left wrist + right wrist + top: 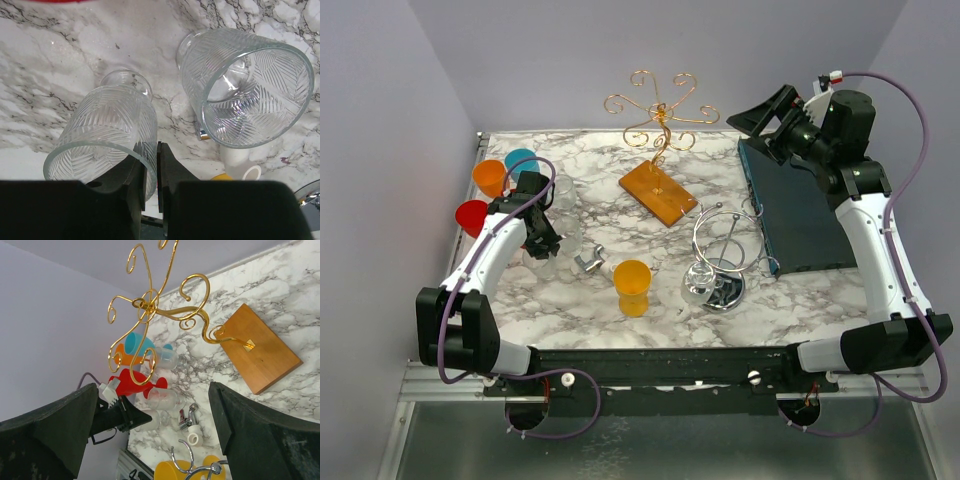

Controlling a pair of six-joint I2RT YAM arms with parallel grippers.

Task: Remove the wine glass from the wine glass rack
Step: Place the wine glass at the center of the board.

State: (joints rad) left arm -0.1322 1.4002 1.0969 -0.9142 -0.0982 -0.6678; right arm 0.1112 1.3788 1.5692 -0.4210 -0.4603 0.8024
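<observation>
Top view: the wine glass rack (655,115), gold wire on a wooden base (658,193), stands at back centre of the desk (780,295). No glass hangs from any arm that I can see. The left gripper (544,243) is low at the left edge among clear glassware. The right gripper (763,118) is raised at back right, over the far end of a dark box (800,215). A yellow cup (632,287) is upright mid-desk and looks empty. A blue cup (520,160) and a red cup (471,214) sit at far left, contents not visible. A chrome wire stand (720,255) is near the box.

Left wrist: the jaws are nearly together, pinching the rim wall of a ribbed wine glass (107,135), one finger inside the bowl and one outside. The glass is upright, foot down. I cannot tell if it rests on the marble or hangs just above it. A second glass (245,90) stands just beside it. Both are empty.

Right wrist: the jaws are spread wide with nothing between them, and the hooks are bare.

Judgement: the removal looks done. What's left is setting the glass down and letting go.
</observation>
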